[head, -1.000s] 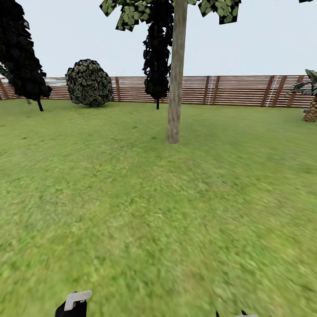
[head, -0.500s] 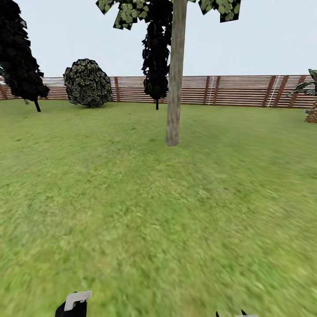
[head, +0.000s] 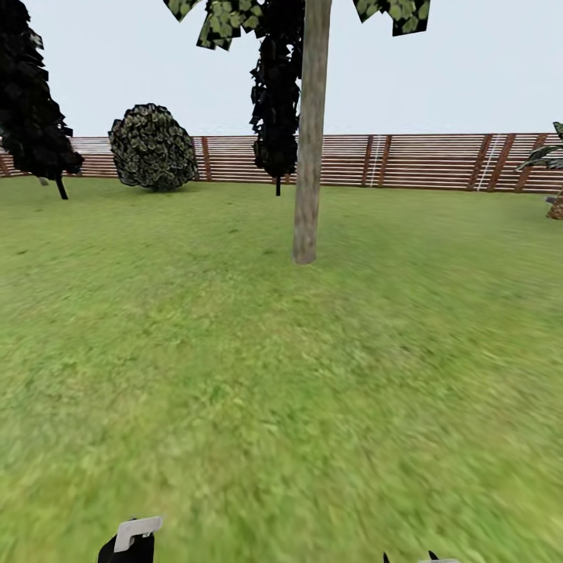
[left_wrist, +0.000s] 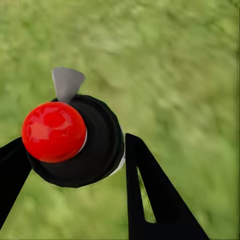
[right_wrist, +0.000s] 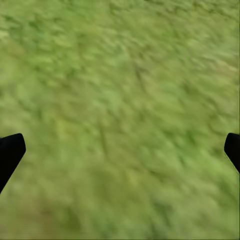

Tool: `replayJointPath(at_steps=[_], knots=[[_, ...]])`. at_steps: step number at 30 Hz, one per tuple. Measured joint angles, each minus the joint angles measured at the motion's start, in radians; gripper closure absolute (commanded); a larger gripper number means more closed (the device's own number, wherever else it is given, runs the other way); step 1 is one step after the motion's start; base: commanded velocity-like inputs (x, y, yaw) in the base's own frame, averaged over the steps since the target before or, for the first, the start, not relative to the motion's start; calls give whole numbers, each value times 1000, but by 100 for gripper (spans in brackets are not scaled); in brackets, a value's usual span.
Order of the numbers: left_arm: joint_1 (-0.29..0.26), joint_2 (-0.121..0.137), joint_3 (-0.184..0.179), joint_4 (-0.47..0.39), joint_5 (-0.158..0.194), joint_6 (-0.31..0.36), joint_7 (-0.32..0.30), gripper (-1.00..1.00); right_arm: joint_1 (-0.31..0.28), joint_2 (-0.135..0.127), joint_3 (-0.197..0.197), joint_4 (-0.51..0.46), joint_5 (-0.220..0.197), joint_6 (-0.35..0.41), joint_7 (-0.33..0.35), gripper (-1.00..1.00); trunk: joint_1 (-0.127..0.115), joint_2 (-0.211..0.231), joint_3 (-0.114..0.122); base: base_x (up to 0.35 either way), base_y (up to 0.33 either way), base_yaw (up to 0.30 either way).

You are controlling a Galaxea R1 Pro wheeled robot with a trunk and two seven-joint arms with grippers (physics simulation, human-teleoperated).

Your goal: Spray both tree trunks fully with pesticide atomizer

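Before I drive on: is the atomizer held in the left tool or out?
Held: the left tool has its black fingers closed around the atomizer.

Open lawn (head: 258, 391), blurry green grass, flat. Brown horizontal-slat wooden fence (head: 422, 160) runs across the far edge. In front of the fence: a round dark shrub (head: 153, 147) at left, a near-black conifer (head: 31, 94) far left, another conifer (head: 275, 109) near centre. Pale, even grey sky (head: 469, 70); soft light without hard shadows.
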Motion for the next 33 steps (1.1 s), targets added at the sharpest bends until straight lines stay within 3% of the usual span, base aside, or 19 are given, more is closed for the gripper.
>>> replayJointPath(at_steps=[33], knots=[[0, 0, 0, 0, 0, 0, 0, 100, 0, 0, 0, 0, 0, 0, 2, -100, 0, 0, 0, 337, -78, 0]])
